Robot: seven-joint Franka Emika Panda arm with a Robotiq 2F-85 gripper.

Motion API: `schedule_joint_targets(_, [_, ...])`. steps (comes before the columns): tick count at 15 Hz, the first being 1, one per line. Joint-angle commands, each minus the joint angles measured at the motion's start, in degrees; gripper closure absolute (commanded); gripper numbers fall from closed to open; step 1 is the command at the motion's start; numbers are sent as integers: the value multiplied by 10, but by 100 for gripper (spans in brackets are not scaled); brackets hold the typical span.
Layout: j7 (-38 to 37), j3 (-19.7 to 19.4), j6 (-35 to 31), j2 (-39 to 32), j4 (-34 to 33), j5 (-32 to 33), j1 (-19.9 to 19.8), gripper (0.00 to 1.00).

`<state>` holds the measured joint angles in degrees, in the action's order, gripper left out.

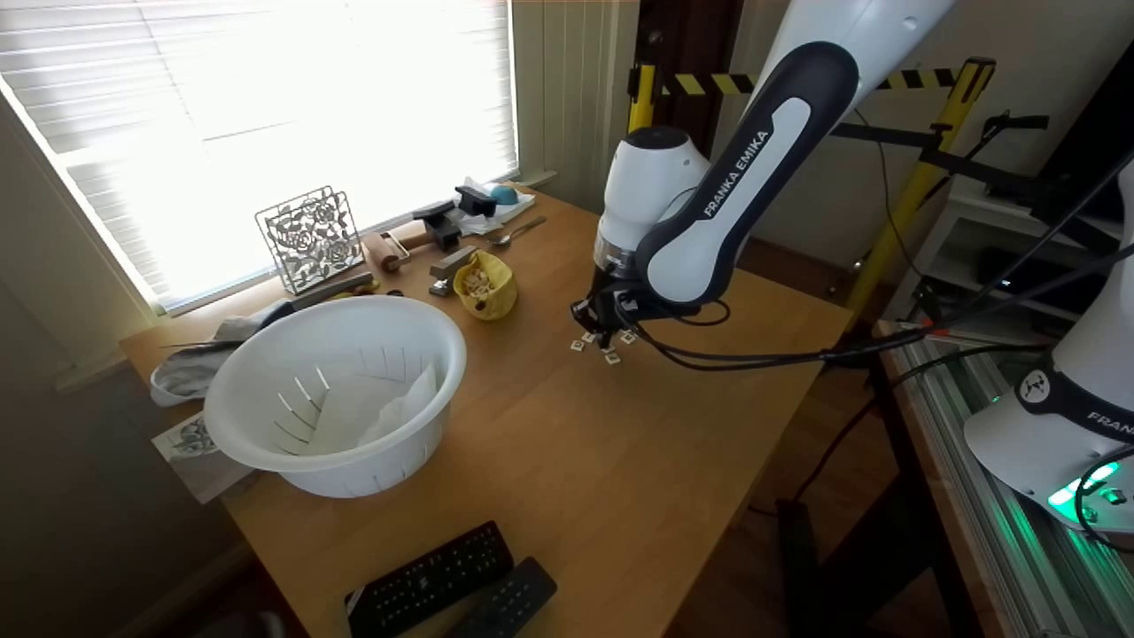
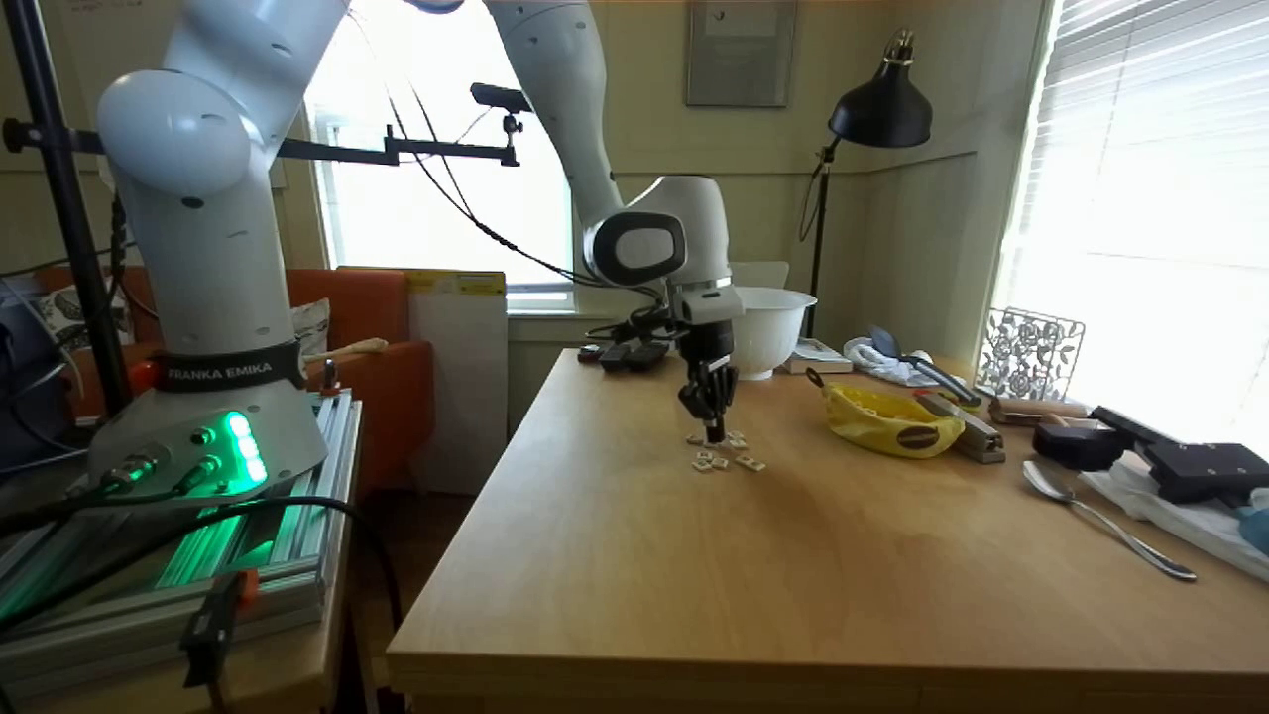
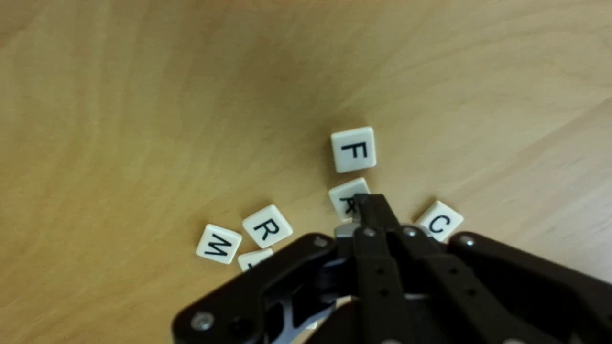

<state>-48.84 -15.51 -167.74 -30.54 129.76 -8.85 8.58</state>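
While the white bowl stands at the left of an exterior view and the yellow pouch of small pieces sits at upper middle, the end effector hangs right of them, low over letter tiles on the counter.

Wrist view, left to right: M-or-W tile, lower left; half-hidden tile just right of it, letter unreadable; R tile just above that; tucked tile near middle, partly covered by the fingertips; F tile just above it in frame; C tile, right. Fingertips together, nothing seen between them. Contact with the tucked tile: can't tell.

Risks, my judgement: tiles look small and loose, so a slight sideways nudge could skid the tucked tile into the F tile. Bearing down could flip it or jam the tips against the counter. Spreading fingers might knock the C tile away. Wrist hardware masks the lower right, so anything beneath could be dragged unnoticed.
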Motion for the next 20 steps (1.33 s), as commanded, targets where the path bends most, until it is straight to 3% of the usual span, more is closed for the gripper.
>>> schedule_joint_targets(1, [-29,9,14,-19,0,-19,6,100])
schedule_joint_targets(20, [-69,14,10,-11,7,-11,5,100])
